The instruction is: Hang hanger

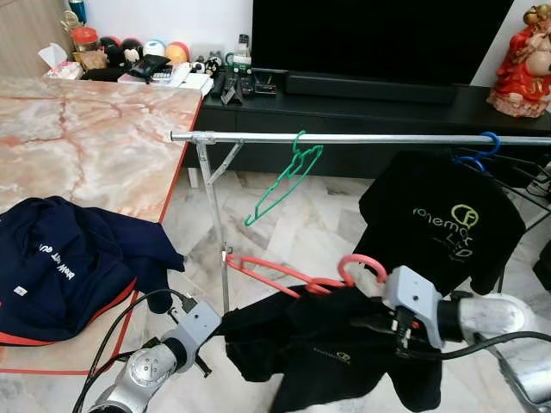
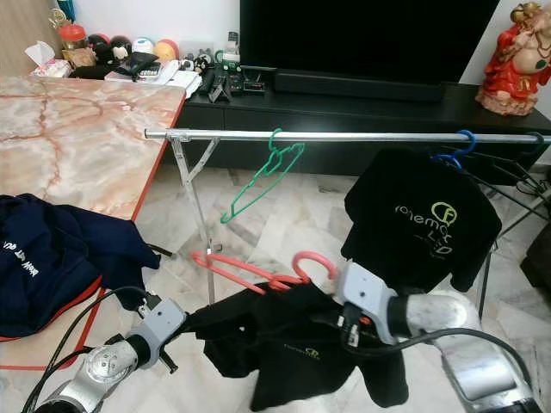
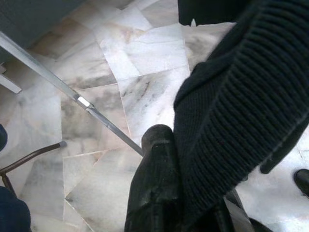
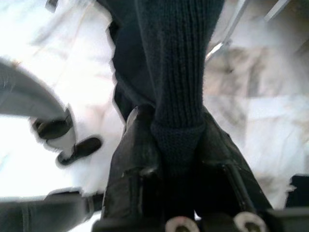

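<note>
A black T-shirt [image 1: 318, 348] on a pink hanger [image 1: 284, 275] hangs low between my two arms, below the silver clothes rail [image 1: 362, 138]. My left gripper [image 1: 225, 325] is shut on the shirt's left edge; in its wrist view ribbed black fabric [image 3: 231, 111] lies against a finger [image 3: 157, 183]. My right gripper [image 1: 366, 323] is shut on the shirt's collar just under the pink hook [image 1: 362, 265]; ribbed cloth [image 4: 178, 96] is pinched between the fingers [image 4: 137, 154]. An empty green hanger [image 1: 288, 176] and a second black shirt on a blue hanger [image 1: 443, 215] hang on the rail.
A marble table [image 1: 86, 138] on the left carries a navy garment [image 1: 69, 258]. Behind the rail runs a black TV cabinet [image 1: 344, 103] with a TV, small items and a red figurine [image 1: 525, 60]. The rail's upright post [image 1: 215, 224] stands close to my left gripper. Marble floor below.
</note>
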Controlling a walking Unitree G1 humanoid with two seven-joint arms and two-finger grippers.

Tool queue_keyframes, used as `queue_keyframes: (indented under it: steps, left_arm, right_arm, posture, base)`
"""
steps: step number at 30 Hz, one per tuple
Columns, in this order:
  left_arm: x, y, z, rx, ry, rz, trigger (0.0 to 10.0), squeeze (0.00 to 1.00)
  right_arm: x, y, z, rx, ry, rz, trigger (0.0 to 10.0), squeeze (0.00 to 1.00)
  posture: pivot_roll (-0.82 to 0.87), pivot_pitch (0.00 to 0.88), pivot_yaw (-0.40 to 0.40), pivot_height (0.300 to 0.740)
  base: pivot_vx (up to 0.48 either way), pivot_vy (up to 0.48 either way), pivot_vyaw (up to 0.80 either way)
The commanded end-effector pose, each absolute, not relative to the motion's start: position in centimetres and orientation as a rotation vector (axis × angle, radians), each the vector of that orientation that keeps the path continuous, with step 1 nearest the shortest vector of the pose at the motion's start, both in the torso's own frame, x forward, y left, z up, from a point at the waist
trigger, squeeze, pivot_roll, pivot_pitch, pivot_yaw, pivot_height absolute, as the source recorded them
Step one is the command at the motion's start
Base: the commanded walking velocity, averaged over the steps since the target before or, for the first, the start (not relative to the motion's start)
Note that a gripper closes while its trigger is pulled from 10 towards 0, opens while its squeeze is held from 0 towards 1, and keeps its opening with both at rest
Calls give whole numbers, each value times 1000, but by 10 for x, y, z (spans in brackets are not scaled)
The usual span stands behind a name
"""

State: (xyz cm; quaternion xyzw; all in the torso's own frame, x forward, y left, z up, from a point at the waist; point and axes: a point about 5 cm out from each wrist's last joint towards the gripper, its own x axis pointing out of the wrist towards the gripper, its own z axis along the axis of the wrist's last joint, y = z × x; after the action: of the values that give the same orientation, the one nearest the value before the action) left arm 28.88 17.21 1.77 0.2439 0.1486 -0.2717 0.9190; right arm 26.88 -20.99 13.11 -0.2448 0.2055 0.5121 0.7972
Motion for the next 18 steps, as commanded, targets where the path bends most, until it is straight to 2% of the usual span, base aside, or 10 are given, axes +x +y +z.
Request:
queue_keyframes:
  steps: [1, 6, 13, 16, 18]
  left_arm:
    - [285, 179, 13, 501, 341, -546, 0, 0]
    - [289, 176, 17, 503, 335, -549, 0, 0]
    - [289, 174, 17, 503, 338, -563, 0, 0]
    - [289, 174, 17, 503, 341, -561, 0, 0]
    - [288, 175, 16, 502, 344, -560, 0, 0]
  right_arm:
    - [267, -224, 137, -561, 457, 1075, 0, 0]
    - [256, -227, 124, -609, 559, 1158, 0, 0]
    - [257, -220, 122, -577, 522, 1185, 0, 0]
    - [250, -221, 113, -614, 598, 1242, 0, 0]
    - [243, -229, 100, -712, 712, 1260, 0, 0]
  posture:
    - [-32, 64, -30, 740]
    - [-32, 70, -31, 740]
    - [-29, 77, -30, 740]
    - [-26, 81, -31, 740]
    - [-26, 81, -31, 740]
  base:
    - [0, 0, 0]
    - [0, 0, 0]
    - [0, 0, 0]
    - [0, 0, 0]
    - [0, 0, 0]
